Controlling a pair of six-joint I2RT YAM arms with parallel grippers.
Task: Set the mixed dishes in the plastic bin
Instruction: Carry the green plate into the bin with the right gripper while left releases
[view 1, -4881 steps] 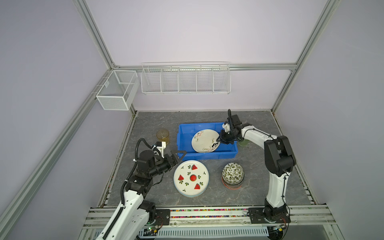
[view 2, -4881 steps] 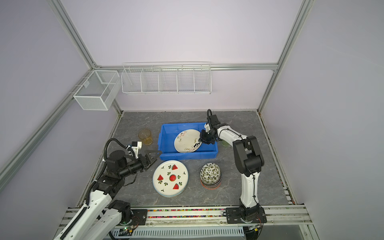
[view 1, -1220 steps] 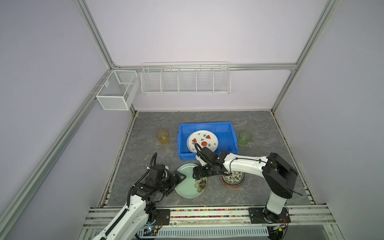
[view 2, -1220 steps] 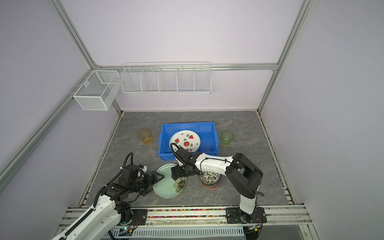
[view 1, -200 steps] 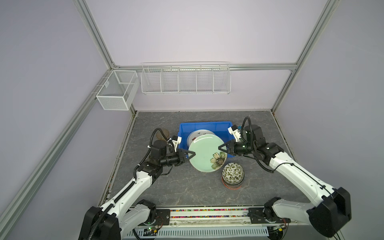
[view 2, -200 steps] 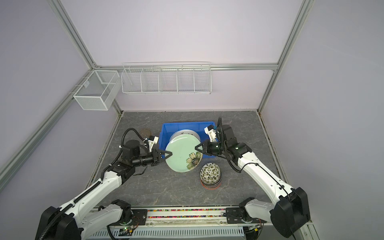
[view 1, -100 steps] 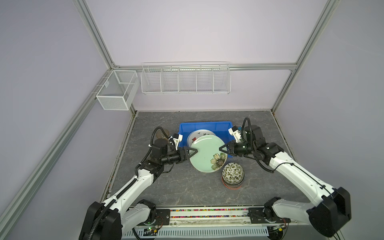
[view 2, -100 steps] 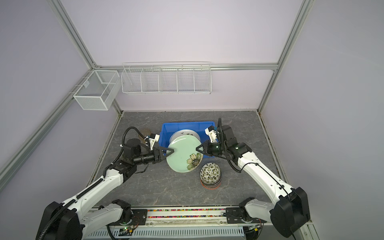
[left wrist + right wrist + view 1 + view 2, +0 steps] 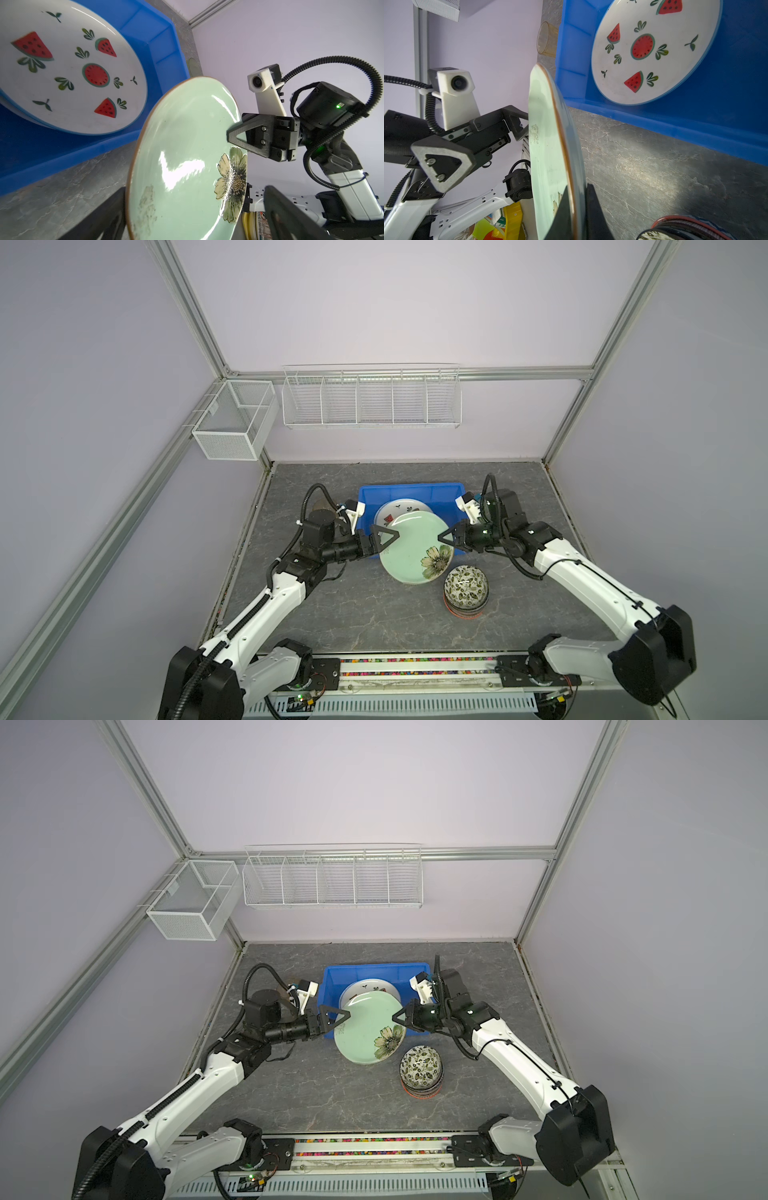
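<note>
In both top views, the right gripper [image 9: 444,537] pinches the rim of a round pale green ceramic plate with a flower [image 9: 409,551], which is tilted above the near edge of the shallow bright blue plastic bin [image 9: 411,490].

Left wrist view: a round white watermelon-patterned plate [image 9: 72,72] lies inside the bin.

Right wrist view: the left gripper [image 9: 481,143] gapes wide, its jaws astride the green plate's opposite rim.
</note>
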